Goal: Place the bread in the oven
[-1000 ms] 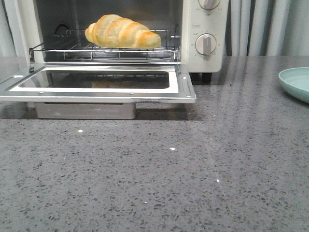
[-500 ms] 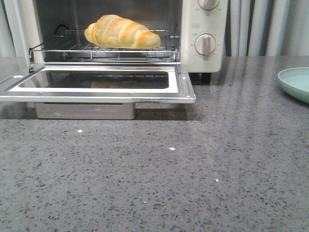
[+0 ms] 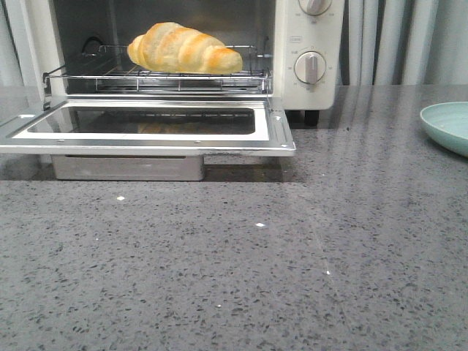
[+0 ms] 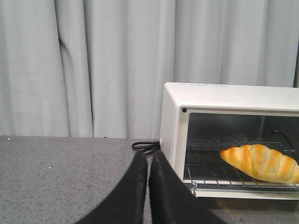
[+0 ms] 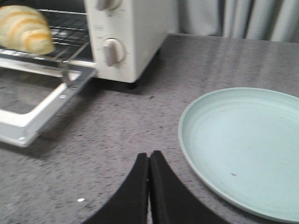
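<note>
Golden-yellow bread (image 3: 184,49) is lying on the wire rack (image 3: 157,73) inside the oven (image 3: 307,51), its long axis running across the opening and its tapered end pointing toward the control panel. The drop-down door (image 3: 146,128) is hanging fully open, lying flat and level above the grey speckled countertop (image 3: 241,270). Two round knobs (image 3: 311,67) are sitting one above the other on the cream panel beside the cavity. A pale green plate (image 3: 447,124) is resting on the countertop well apart from the oven, on the robot's right side.

Neither arm is appearing in the front view. In the left wrist view, the left gripper (image 4: 148,161) is showing its black fingers pressed together with nothing between them, positioned near the oven's outer left corner; a black cable (image 4: 145,147) is coiling on the countertop just behind it, in front of grey curtains (image 4: 93,65). In the right wrist view, the right gripper (image 5: 149,161) is likewise showing its fingers closed against each other and empty, hovering over bare countertop between the plate and the open door.
</note>
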Controlling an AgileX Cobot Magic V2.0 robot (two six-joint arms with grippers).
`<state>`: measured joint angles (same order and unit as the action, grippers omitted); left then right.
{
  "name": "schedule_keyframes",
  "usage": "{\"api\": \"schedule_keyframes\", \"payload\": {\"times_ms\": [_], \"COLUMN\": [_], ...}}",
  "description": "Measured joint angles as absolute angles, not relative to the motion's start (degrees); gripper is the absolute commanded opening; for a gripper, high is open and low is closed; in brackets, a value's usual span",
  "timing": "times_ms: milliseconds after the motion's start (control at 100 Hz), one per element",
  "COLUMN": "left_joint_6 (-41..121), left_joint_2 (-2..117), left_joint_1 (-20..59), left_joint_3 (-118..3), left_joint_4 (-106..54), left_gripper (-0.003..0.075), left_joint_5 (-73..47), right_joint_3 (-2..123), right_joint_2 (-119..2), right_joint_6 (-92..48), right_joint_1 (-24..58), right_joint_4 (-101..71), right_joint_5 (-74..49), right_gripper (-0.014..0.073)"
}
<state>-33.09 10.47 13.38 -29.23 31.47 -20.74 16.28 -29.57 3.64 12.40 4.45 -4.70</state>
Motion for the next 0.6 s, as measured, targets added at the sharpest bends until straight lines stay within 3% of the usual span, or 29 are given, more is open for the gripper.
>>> {"api": "schedule_keyframes", "payload": {"times_ms": [390, 600], "left_joint_6": [-33.1, -33.1], "left_joint_2": [10.5, 10.5], "left_joint_1": [13.4, 13.4], "left_joint_3": [-29.2, -29.2], "left_joint_4": [31.5, 31.5], "left_gripper": [-0.0021, -0.0021], "left_joint_5": [-20.8, -20.8], "right_joint_3": [7.6, 3.2], "right_joint_2": [-16.4, -8.8], "right_joint_6": [3.0, 3.0], "right_joint_1": [-0.3, -3.3], "right_joint_4": [3.9, 3.8], "right_joint_5": [-2.0, -2.0], "right_gripper": [-0.0048, -0.0048]}}
